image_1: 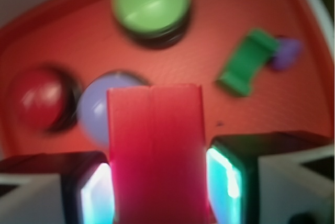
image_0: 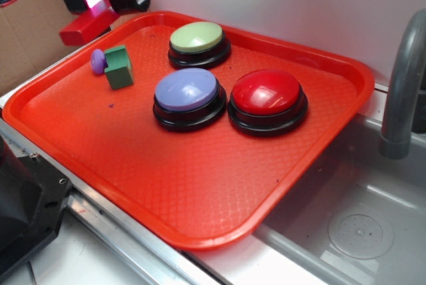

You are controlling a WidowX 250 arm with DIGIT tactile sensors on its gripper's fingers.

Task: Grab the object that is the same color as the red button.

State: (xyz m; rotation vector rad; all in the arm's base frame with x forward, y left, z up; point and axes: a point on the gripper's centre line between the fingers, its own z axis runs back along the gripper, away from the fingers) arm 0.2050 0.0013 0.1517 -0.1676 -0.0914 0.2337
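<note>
The gripper (image_1: 157, 187) clamps the red block (image_1: 155, 150) between its pads, raised above the tray's (image_0: 200, 198) far-left corner. Only one end looks pinched, so the block could pivot or slip, falling onto the tray near the green block (image_0: 119, 66).
</note>
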